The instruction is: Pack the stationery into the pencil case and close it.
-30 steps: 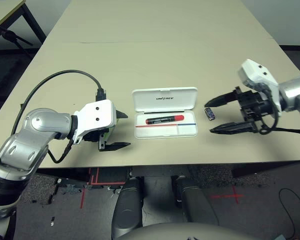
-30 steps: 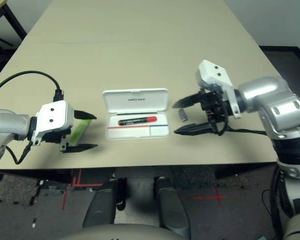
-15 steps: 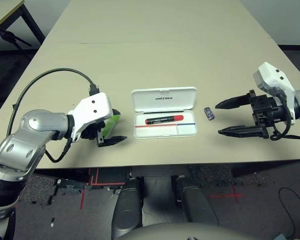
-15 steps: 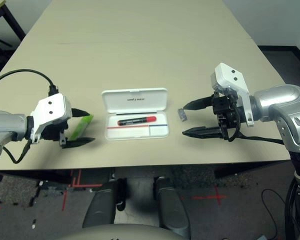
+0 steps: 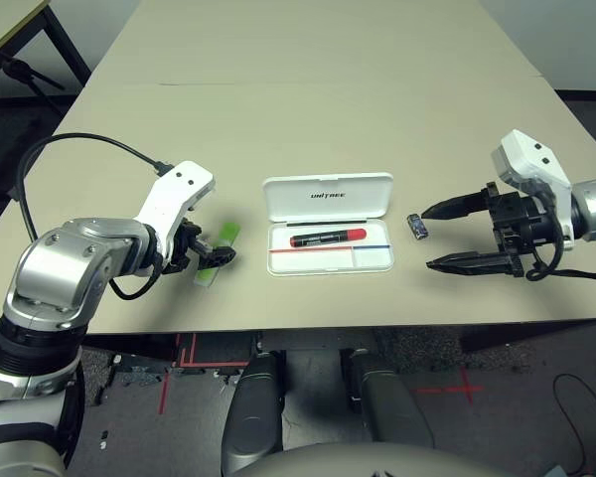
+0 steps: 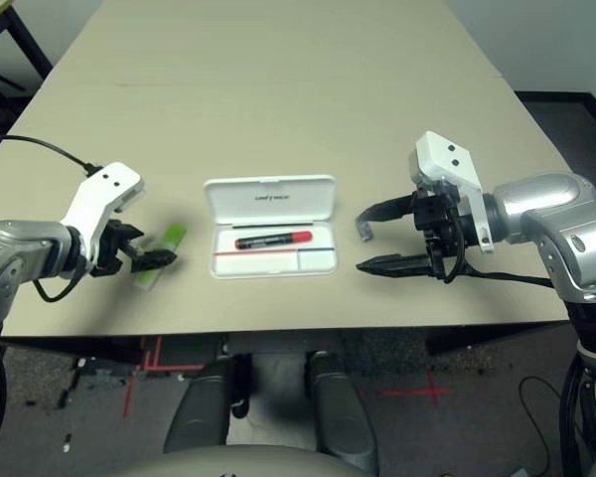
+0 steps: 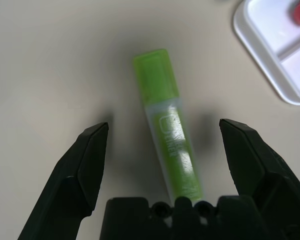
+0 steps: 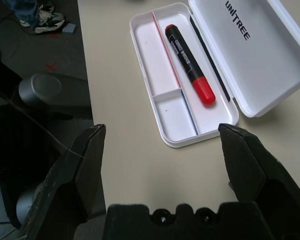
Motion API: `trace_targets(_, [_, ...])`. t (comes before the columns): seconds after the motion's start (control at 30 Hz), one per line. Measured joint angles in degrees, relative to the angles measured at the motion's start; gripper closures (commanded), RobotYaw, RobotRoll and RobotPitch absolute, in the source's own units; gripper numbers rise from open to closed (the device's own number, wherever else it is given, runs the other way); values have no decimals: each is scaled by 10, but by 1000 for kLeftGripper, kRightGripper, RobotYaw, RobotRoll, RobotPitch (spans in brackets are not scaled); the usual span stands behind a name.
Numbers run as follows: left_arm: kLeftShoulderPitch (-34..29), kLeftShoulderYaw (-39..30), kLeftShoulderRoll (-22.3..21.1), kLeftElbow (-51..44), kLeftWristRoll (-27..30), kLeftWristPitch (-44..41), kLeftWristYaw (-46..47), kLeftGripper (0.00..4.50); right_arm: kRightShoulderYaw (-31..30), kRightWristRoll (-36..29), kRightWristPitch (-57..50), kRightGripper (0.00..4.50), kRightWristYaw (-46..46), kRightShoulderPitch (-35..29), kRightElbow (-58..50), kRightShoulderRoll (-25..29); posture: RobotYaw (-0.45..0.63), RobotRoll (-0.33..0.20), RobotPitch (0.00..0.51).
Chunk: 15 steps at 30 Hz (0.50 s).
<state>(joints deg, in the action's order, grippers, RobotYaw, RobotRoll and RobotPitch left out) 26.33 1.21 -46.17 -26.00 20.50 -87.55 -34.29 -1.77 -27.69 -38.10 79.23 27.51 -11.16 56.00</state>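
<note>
The pencil case (image 5: 372, 260) lies open on the table's middle, its lid (image 5: 328, 196) folded back. The black marker (image 5: 326, 238) with its red cap lies in the tray. Left of the case, a light-green highlighter (image 5: 222, 245) lies flat on the table. My left gripper (image 5: 204, 256) points down over it, open, with the highlighter (image 7: 167, 135) between its fingers but untouched. A tiny dark block (image 5: 416, 226) rests just right of the case. My right gripper (image 5: 427, 238) is open beside it, tips toward the case (image 8: 162, 95).
A black cable (image 5: 79, 149) loops from my left wrist over the table's left side. The table's front edge (image 5: 328, 326) runs close below the case. The tabletop (image 5: 318, 89) stretches wide and bare beyond the case.
My left wrist has turned and dropped, so the gripper now straddles the highlighter from above. My right gripper drew away to the right, then came partway back toward the block.
</note>
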Motion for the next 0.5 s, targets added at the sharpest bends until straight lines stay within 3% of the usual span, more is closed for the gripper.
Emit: trace_targets(0.5, [-11,17,29,26,0,18,54,0,0,1,2,16,-3,0,0,0,2,0,172])
